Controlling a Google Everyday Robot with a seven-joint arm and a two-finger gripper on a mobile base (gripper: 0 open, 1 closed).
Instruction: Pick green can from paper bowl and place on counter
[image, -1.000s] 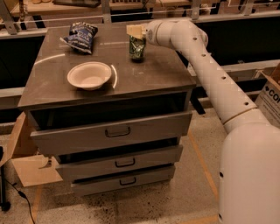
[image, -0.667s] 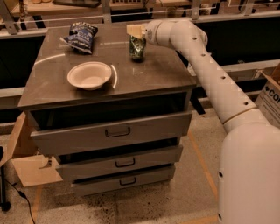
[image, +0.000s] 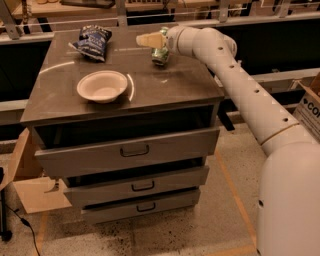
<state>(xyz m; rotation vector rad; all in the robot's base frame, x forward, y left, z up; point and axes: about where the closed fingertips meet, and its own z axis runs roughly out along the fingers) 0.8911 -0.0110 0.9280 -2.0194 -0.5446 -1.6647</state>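
The green can leans at the back right of the counter, its base on or just above the dark top. My gripper reaches in from the right at the can's upper half. One beige finger lies across the front of the can and the other is hidden behind it. The gripper is open at the can. The paper bowl sits empty at the front left of the counter, well apart from the can.
A dark blue chip bag lies at the back left of the counter. Below the top are three handled drawers. A railing runs behind. A cardboard box sits at the right and cardboard on the floor at the left.
The visible finger has shifted slightly left and lower across the can. The can has tilted; the bowl and chip bag have stayed in place.
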